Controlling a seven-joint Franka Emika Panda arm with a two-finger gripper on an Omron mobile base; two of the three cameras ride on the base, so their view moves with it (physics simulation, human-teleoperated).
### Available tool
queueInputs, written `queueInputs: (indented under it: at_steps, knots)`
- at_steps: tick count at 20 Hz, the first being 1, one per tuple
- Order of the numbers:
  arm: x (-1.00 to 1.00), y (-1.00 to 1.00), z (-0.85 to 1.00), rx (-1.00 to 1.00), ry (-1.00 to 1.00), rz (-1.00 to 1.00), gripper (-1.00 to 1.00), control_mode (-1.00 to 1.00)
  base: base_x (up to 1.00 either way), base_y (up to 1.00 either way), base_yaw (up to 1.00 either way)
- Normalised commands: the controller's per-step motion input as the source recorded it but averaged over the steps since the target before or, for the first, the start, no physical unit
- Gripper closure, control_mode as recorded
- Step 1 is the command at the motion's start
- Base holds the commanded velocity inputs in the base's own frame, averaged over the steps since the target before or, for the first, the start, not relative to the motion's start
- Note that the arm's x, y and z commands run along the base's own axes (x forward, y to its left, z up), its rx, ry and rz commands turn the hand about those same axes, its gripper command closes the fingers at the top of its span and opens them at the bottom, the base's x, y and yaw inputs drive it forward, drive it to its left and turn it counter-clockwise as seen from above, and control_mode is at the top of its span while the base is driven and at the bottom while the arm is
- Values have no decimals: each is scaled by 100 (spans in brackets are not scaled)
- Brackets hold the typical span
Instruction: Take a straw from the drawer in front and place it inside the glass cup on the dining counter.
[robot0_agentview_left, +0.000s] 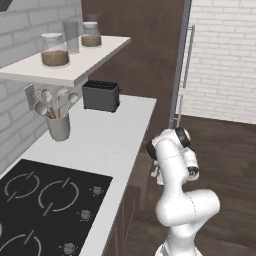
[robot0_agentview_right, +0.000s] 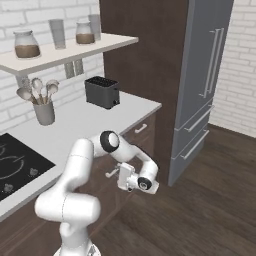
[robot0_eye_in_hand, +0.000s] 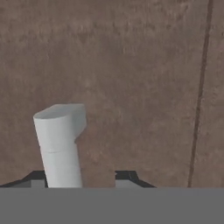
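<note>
Reaching low beside the cabinets, we are holding the white arm's two-finger gripper (robot0_eye_in_hand: 82, 177) square to the flat dark-brown wooden front of the drawer (robot0_eye_in_hand: 131, 65). Its pale grey bar handle (robot0_eye_in_hand: 61, 140) is standing between the two dark finger tips. The jaws are sitting partly spread around that handle, and we cannot tell whether they are already pinching it or only bracketing it. From the right base view, the gripper (robot0_agentview_right: 114, 175) is sitting tight against the handle (robot0_agentview_right: 109, 174) under the edge of the white worktop (robot0_agentview_right: 75, 125).

We are judging that the drawer is shut, so the thin pale-yellow straw is presumably lying inside it, out of sight. We are expecting it to be very light, stiff and smooth, liable to roll or skid on the drawer floor. A gentle pinch near its middle, across its width, looks like the safest hold.

Around us, the black boxy toaster (robot0_agentview_right: 102, 92), the grey crock of utensils (robot0_agentview_right: 44, 111) and the black cooktop (robot0_agentview_left: 45, 210) are all sitting up on the worktop, well apart from the hand. The tall grey steel fridge (robot0_agentview_right: 205, 85) is standing to the right. Only the drawer front is blocking the way; our own elbow, folded close, is needing room to pull back.
</note>
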Motion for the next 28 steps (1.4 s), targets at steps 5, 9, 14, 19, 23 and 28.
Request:
queueInputs:
  at_steps: [5,9,14,19,23,28]
  knots:
    - [-42,-20,-96,-82,21,-40,100,-100,0,0,0]
    - [-47,-47,-100,-76,13,-37,100,-100,0,0,0]
    - [-49,-69,-100,-71,11,-33,100,-100,0,0,0]
    - [-46,-67,-100,-70,13,-32,100,-100,0,0,0]
    - [-44,-10,-88,-81,15,-33,-100,-100,0,0,0]
    - [-53,0,-19,-73,22,-34,-100,-100,0,0,0]
